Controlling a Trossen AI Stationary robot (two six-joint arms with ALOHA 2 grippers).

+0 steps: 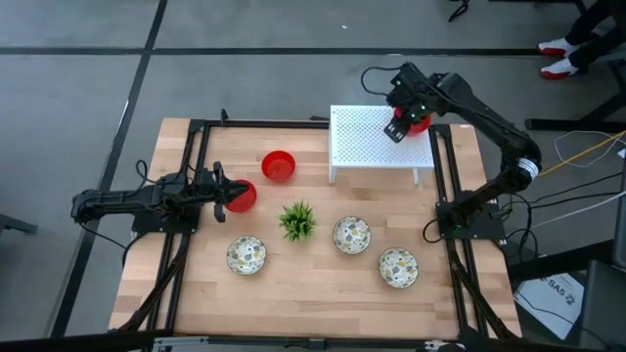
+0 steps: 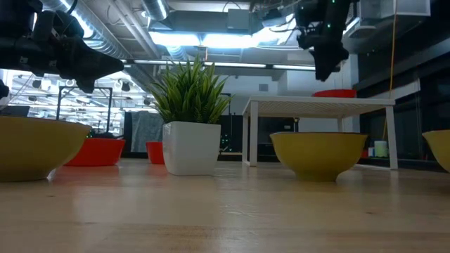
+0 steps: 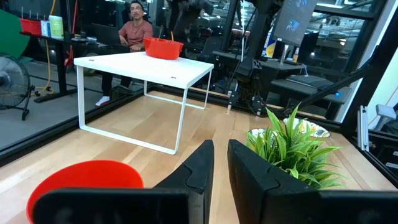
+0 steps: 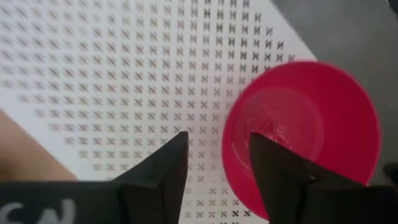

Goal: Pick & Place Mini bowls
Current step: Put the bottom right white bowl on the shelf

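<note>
Three glossy red bowls show. One (image 1: pixel 420 123) (image 4: pixel 305 134) sits on the far right corner of the white perforated shelf (image 1: pixel 367 137). Another (image 1: pixel 279 165) and a third (image 1: pixel 243 197) (image 3: pixel 87 183) sit on the table. Three speckled bowls (image 1: pixel 246 255) (image 1: pixel 351 235) (image 1: pixel 398 267) stand along the near half. My right gripper (image 1: pixel 398 126) (image 4: pixel 217 155) is open and hovers above the shelf bowl, with its fingers on either side of the bowl's rim. My left gripper (image 1: pixel 222 190) (image 3: pixel 221 158) is shut to a narrow slit and raised beside the third red bowl.
A small green plant in a white pot (image 1: pixel 297 220) (image 2: pixel 190 119) stands mid-table among the bowls. The shelf stands on thin legs at the far right. Black frame rails (image 1: pixel 191 176) run along both table sides. A person (image 3: pixel 134 28) sits beyond the table.
</note>
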